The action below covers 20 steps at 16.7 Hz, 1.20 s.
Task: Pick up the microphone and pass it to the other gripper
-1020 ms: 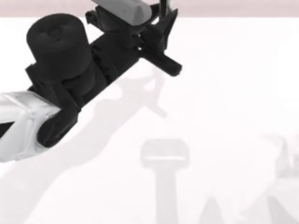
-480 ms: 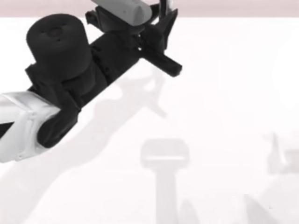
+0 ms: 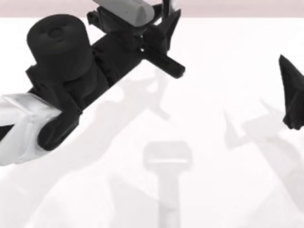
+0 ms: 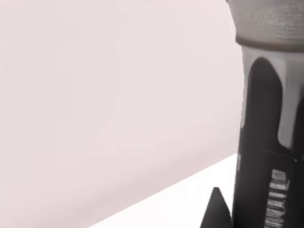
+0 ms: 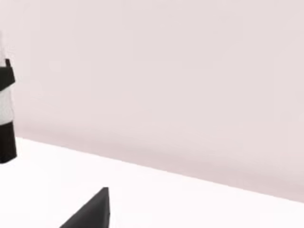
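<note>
L gripper (image 3: 164, 35) jaws clamped on microphone (image 4: 268, 118); R gripper (image 3: 292, 95) jaws' state unclear.

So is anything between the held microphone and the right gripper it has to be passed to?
Nothing visible. The left gripper holds the microphone at the table's far edge; the right gripper is at the right edge, with only bare tabletop between.

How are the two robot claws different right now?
The left gripper is near the top middle of the top view, with its whole bulky arm showing; the right gripper only pokes in at the right edge. The left gripper holds the microphone, and the right gripper holds nothing that can be seen. The left wrist view shows the microphone up close, but the right wrist view shows mostly the pinkish background beyond the table. Both claws are black and pointed.
</note>
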Available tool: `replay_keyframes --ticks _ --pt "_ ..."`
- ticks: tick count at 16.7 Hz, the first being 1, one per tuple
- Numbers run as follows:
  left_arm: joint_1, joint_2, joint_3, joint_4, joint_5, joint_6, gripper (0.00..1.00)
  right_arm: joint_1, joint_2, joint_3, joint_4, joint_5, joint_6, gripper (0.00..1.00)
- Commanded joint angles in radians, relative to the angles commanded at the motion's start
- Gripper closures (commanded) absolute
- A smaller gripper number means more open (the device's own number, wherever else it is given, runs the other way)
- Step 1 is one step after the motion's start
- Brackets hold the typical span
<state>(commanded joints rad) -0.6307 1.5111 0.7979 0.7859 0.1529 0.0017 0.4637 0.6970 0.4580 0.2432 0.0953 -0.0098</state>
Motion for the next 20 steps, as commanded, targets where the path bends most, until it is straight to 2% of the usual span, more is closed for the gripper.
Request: replay_keyframes --ticks 4,8,16,20 --pt "0.0 0.0 0.0 0.0 0.0 0.0 1.0 0.177 0.284 0.186 0.103 0.037 -0.005 0.0" --pt "0.0 0.0 0.0 0.0 0.0 0.0 1.0 0.288 0.449 0.286 0.152 0.061 -0.012 0.0" --pt "0.0 0.0 0.0 0.0 0.0 0.0 1.0 0.301 0.488 0.312 0.161 0.062 -0.014 0.0" --pt "0.0 0.0 0.0 0.0 0.0 0.0 1.0 0.288 0.644 0.435 0.197 0.049 -0.013 0.0"
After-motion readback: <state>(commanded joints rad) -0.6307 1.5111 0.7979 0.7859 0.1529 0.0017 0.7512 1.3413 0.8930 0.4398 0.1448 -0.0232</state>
